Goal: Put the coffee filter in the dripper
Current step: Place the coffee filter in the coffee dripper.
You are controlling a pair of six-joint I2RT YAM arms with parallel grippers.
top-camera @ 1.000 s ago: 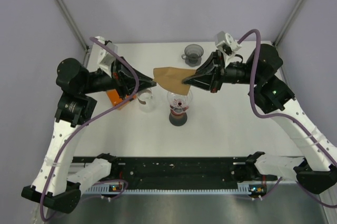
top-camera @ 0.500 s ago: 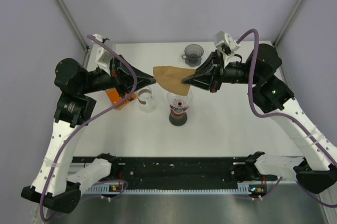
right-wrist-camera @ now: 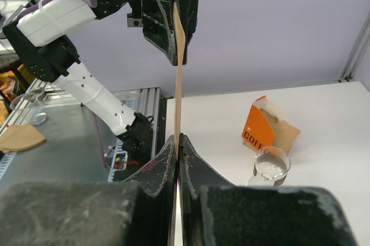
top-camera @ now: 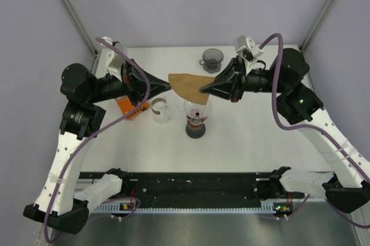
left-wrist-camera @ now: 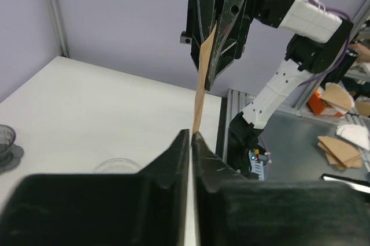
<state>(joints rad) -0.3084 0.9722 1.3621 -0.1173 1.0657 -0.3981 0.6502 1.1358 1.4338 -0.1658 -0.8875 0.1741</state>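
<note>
Over the middle of the table (top-camera: 260, 142) in the top view, the brown coffee filter (top-camera: 186, 84) hangs in the air, stretched between both arms. The left gripper (top-camera: 169, 87) is pinched tight on its left edge and the right gripper (top-camera: 201, 89) is clamped on its right corner. It sits just above and behind the glass vessel on a dark base (top-camera: 196, 113). A clear glass (top-camera: 160, 109) and an orange filter box (top-camera: 128, 107) sit just left of that, and the grey dripper (top-camera: 212, 57) is further back, so nothing really blocks the drop, though the glass is close. Left wrist view: the paper is edge-on, thin as anything, and bows a little between the two sets of tips. Right wrist view is the same story. I'd say it's feather-light and floppy and tears easily, so grab it by the edges and don't pull hard.
</note>
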